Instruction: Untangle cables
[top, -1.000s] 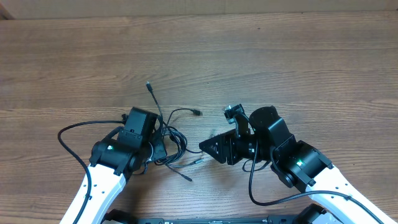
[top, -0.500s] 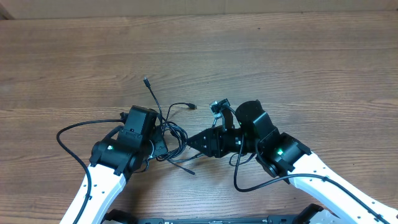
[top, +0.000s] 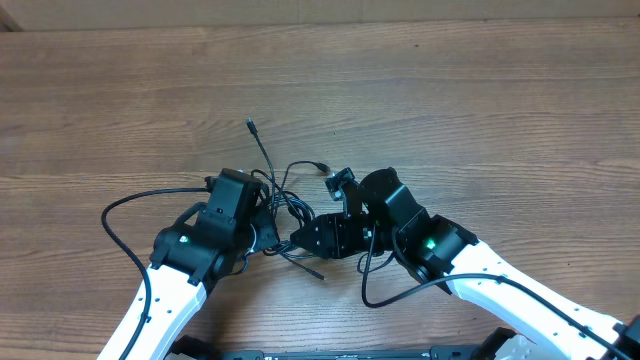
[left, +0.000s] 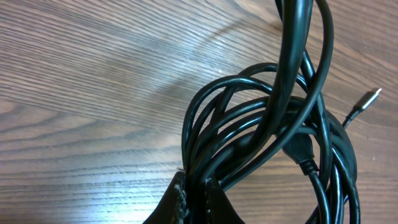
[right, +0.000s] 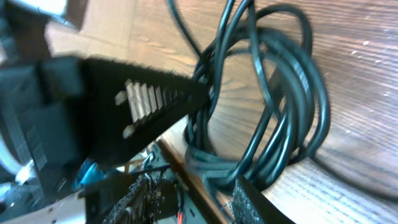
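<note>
White arm links (top: 160, 305), black wrist housings (top: 228, 203), green indicator lights (top: 182, 239), thick black wires (top: 108, 212), right gripper's (top: 298, 238) triangular black jaws.

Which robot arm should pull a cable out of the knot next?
Right, probably. The right gripper is open around loops of the cables, ready to close and pull. The left gripper is shut on them, so it suits anchoring.

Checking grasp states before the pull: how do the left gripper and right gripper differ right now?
The left gripper is shut, pinching the cables; the right gripper is open, its fingers straddling the bundle. The left gripper sits at the tangle's left edge; the right gripper reaches in from the right. Both are at the same tangle.
</note>
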